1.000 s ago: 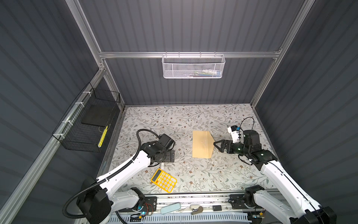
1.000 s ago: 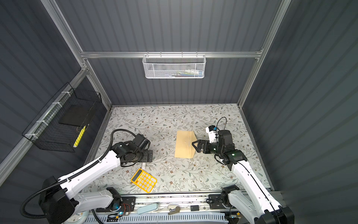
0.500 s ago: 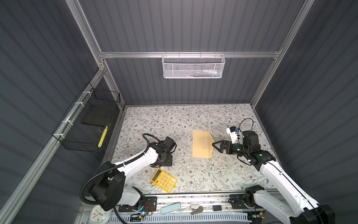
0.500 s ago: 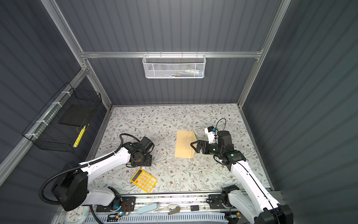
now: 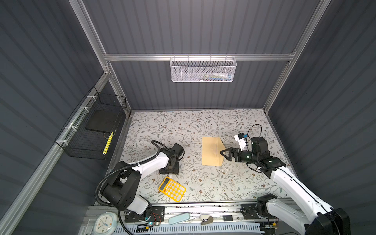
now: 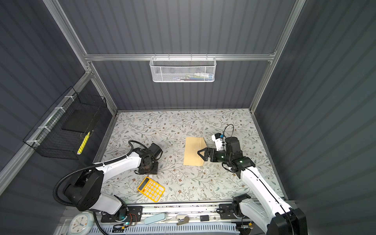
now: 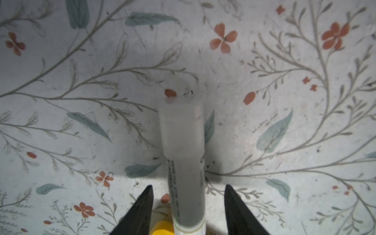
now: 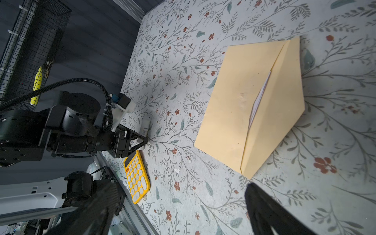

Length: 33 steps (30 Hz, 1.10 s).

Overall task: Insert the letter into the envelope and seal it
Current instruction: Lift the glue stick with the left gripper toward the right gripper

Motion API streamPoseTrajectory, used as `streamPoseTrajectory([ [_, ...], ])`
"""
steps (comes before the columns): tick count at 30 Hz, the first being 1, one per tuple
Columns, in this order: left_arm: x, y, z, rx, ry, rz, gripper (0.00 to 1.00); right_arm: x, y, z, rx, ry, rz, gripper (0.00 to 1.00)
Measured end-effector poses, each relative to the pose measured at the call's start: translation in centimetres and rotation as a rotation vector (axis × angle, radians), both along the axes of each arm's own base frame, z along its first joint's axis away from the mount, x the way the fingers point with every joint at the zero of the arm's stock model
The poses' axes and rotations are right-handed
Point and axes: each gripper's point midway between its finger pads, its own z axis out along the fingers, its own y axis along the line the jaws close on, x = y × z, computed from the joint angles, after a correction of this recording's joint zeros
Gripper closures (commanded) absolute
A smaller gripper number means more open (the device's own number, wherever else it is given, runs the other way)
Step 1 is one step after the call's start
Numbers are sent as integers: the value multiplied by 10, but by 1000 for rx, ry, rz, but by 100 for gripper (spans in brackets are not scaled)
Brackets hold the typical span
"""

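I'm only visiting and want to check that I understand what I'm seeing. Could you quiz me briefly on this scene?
1. True or false: the letter sits inside the envelope.
2. What lies between the fingers of the left gripper? A calculator, B glue stick, C clock.
3. Which gripper is nearest the envelope?
Key: 1 true, its white edge shows at the mouth; 2 B; 3 the right gripper.

letter (image 8: 257, 102): mostly hidden in envelope (image 8: 234, 101), white sliver shows | glue stick (image 7: 183, 142): blurred, label unreadable
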Motion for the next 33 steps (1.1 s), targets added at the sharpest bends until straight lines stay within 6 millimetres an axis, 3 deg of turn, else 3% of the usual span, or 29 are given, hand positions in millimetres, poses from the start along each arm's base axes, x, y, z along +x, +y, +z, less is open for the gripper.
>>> streamPoseTrajectory([
  [21,9,-5,-6,-4,-12,-55,70,1,4,-5,-1,20,7,1],
  [29,15,-22,10,-96,-77,-146,78,1,4,-13,0,63,-3,1],
  [33,20,-43,27,-158,-155,-244,81,1,5,-15,13,92,-10,1],
])
